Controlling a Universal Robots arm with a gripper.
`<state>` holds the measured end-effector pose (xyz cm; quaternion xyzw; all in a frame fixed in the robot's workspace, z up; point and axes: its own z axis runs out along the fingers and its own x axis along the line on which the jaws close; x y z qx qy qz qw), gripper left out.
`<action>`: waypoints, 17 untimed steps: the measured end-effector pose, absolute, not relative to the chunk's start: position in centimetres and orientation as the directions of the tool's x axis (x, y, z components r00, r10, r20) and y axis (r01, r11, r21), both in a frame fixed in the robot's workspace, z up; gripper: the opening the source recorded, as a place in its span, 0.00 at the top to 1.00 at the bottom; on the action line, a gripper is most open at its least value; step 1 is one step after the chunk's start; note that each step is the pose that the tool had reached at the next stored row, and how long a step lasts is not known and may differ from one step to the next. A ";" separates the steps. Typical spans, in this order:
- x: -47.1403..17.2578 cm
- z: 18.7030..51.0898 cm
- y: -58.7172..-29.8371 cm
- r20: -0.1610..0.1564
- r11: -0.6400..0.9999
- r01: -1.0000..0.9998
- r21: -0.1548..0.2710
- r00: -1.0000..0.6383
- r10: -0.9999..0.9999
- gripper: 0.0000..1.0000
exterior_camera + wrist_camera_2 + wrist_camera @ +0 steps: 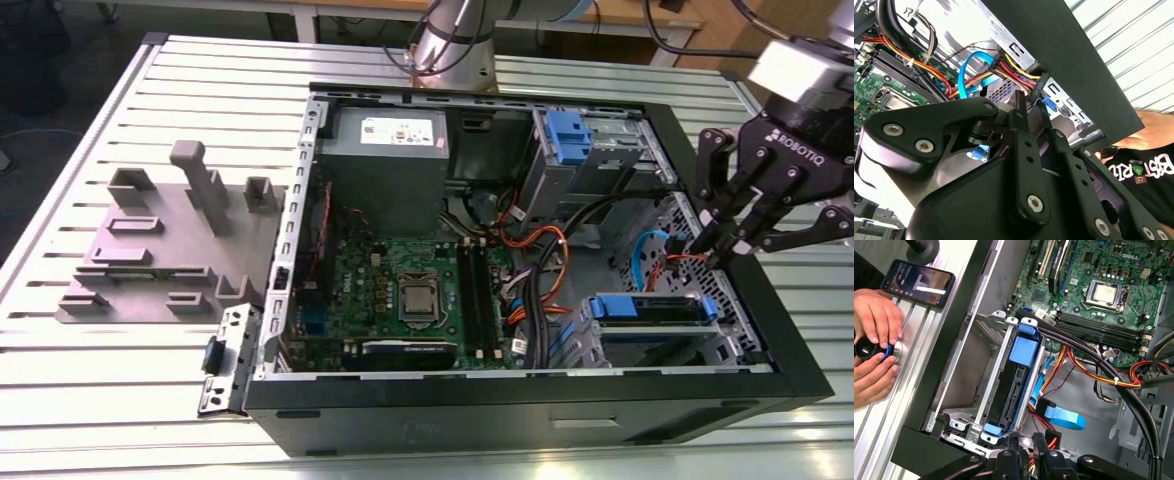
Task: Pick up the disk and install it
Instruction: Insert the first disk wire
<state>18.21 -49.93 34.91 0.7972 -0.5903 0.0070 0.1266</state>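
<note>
The disk [647,308], dark with a bright blue carrier frame, sits in the metal drive cage [727,345] at the case's front corner on the exterior view's right. In the first wrist view the disk [1020,347] stands on edge between the cage rails. My gripper [721,248] hangs above the case's side wall, a little above and behind the disk, not touching it. Its black fingers [1013,452] are drawn together with nothing between them. In the second wrist view my gripper [1029,107] points down at the cables beside the cage.
An open black computer case [534,410] lies on a slatted metal table [107,390]. Inside are a motherboard [400,290], a grey power supply [387,140], cable bundles [1094,365] and a second blue carrier [567,135]. A grey fixture [160,240] stands beside the case. A person's hands [874,340] and a phone [916,280] are beside the case, near the drive cage.
</note>
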 end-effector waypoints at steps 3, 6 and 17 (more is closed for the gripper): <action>18.4 34.8 -49.9 0.159 -0.274 -0.941 0.199 0.307 -0.938 0.74; 18.5 34.8 -49.8 0.156 -0.277 -0.939 0.206 0.310 -0.938 0.74; 18.9 34.8 -49.7 0.168 -0.277 -0.934 0.228 0.318 -0.933 0.74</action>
